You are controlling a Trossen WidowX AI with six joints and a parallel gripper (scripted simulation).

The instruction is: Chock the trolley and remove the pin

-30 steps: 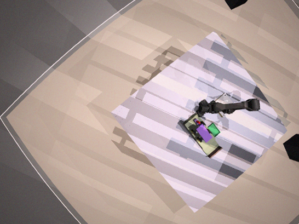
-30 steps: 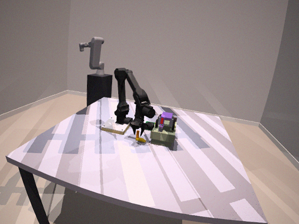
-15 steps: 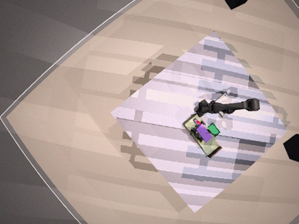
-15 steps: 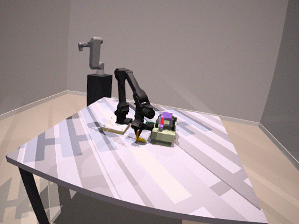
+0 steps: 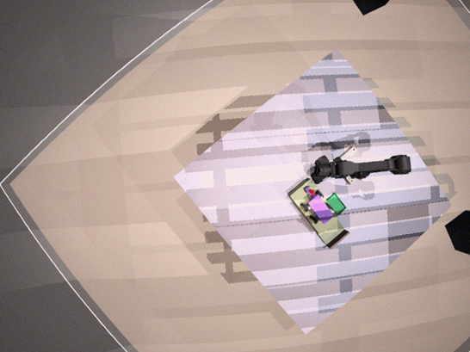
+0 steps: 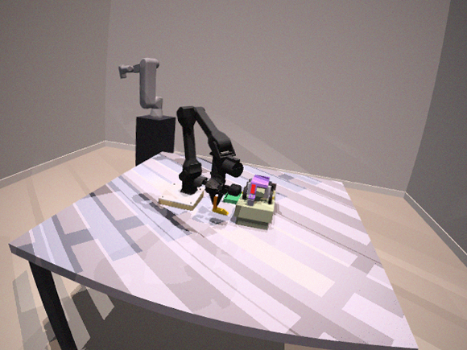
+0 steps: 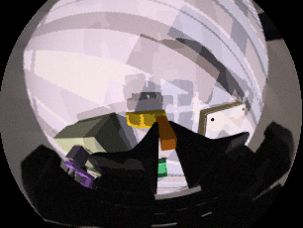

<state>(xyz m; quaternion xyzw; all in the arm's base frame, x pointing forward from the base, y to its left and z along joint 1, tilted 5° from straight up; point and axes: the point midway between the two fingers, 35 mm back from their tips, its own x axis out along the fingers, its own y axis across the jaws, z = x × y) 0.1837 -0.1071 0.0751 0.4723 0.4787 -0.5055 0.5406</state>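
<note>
My gripper [image 6: 215, 198] [image 7: 162, 124] is shut on the orange handle of the yellow chock [image 6: 220, 211] [image 7: 145, 120]. The chock hangs a little above the table, beside the ramp's tall end, its shadow apart from it. Its black base cannot be made out. The purple trolley [image 5: 321, 208] [image 6: 260, 181] [image 7: 78, 173] stands on the pale green ramp [image 5: 333, 232] [image 6: 254, 213] [image 7: 94, 131]. The red-headed stop pin [image 5: 311, 192] [image 6: 253, 189] is at the trolley's uphill end. The green tray [image 5: 336, 204] [image 6: 230, 198] [image 7: 162, 168] lies beside the ramp, on the arm's side.
The arm's pale base plate [image 6: 180, 199] [image 7: 228, 122] lies to the other side of the gripper from the ramp. A dark stop bar [image 5: 339, 239] crosses the ramp's low end. A grey arm [image 6: 147, 83] on a black pedestal [image 6: 154, 139] stands beyond the table.
</note>
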